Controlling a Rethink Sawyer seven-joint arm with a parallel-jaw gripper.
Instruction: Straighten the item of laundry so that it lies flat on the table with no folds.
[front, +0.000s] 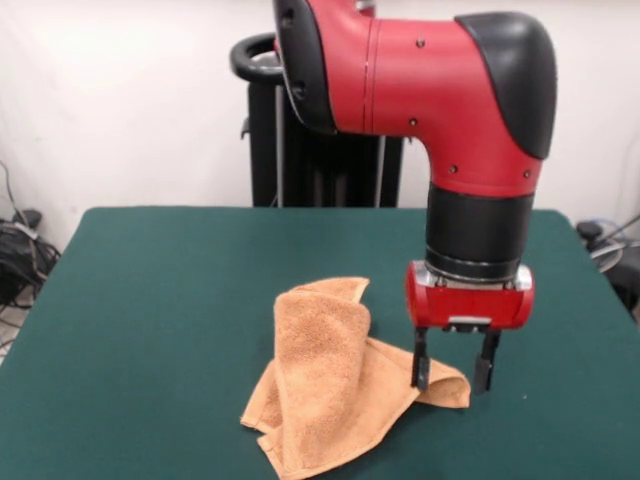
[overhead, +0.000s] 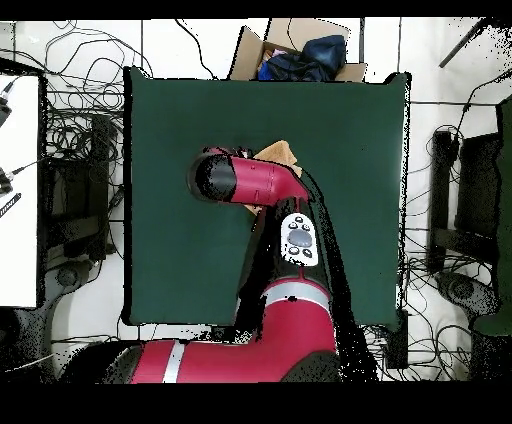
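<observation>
The orange-tan towel (front: 330, 380) lies crumpled and folded over itself on the green table (front: 150, 300), toward the near side in the front view. One fold stands up at its middle and a corner sticks out to the right. My gripper (front: 453, 374) hangs over that right corner. It is open, with one finger (front: 420, 365) at the corner's edge and the other just beyond the cloth. In the overhead view the arm hides most of the towel (overhead: 279, 153); the gripper is hidden there.
The black pedestal (front: 300, 150) stands behind the table's far edge. In the overhead view a cardboard box with dark cloth (overhead: 300, 55) sits past the table's top edge, and cables lie on the floor around the table (overhead: 180, 250).
</observation>
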